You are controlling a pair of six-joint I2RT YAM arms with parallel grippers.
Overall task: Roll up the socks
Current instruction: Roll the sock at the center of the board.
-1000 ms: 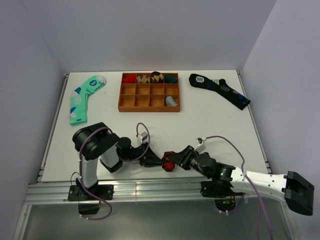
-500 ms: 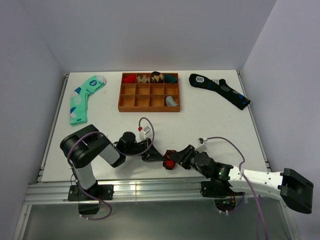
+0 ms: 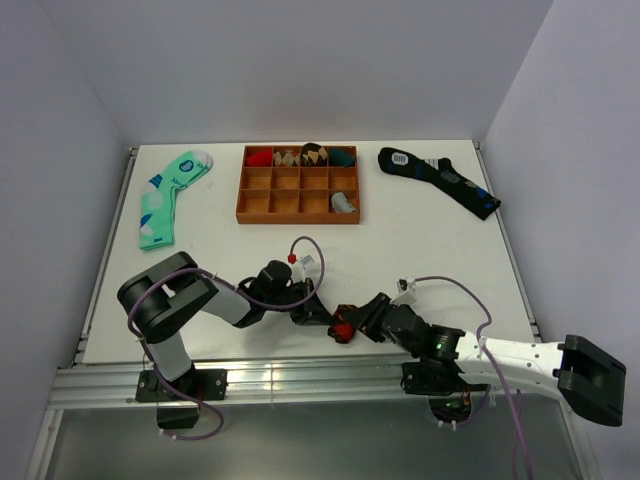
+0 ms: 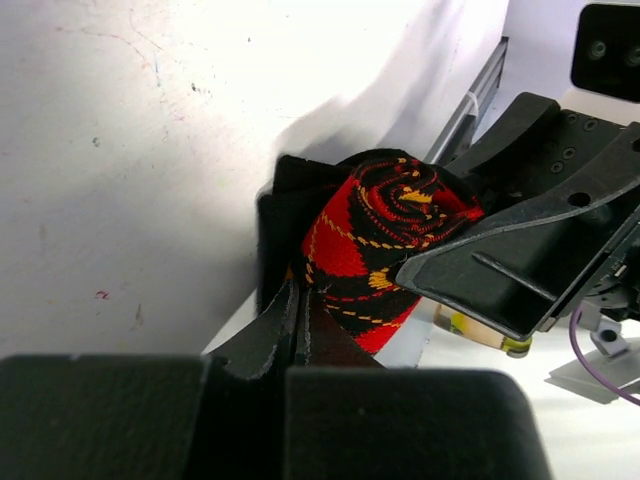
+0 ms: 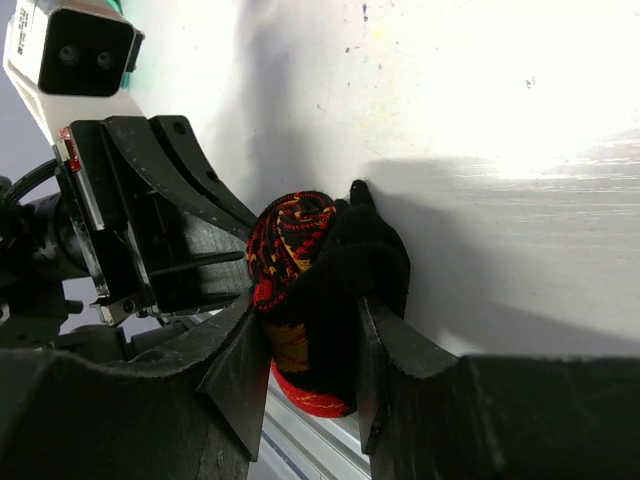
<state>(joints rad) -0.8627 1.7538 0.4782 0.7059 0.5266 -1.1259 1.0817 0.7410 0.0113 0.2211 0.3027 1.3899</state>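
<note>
The black argyle sock (image 3: 343, 326) is rolled into a tight bundle with red and orange diamonds, near the table's front edge. In the right wrist view the sock (image 5: 300, 250) sits between my right gripper's (image 5: 308, 322) jaws, which are shut on it. In the left wrist view the roll (image 4: 385, 240) lies just beyond my left gripper (image 4: 297, 300). Its fingers are pressed together at the sock's black edge. In the top view the left gripper (image 3: 322, 317) and right gripper (image 3: 354, 322) meet at the roll from either side.
A wooden tray (image 3: 300, 218) with rolled socks in its back row stands at the far middle. A mint green and white sock (image 3: 168, 195) lies far left, a dark navy sock (image 3: 440, 178) far right. The aluminium rail (image 3: 300, 372) runs just below the roll.
My left arm has folded lower and its wrist has moved right and slightly away. The sock roll and the left gripper have shifted a little right with it.
</note>
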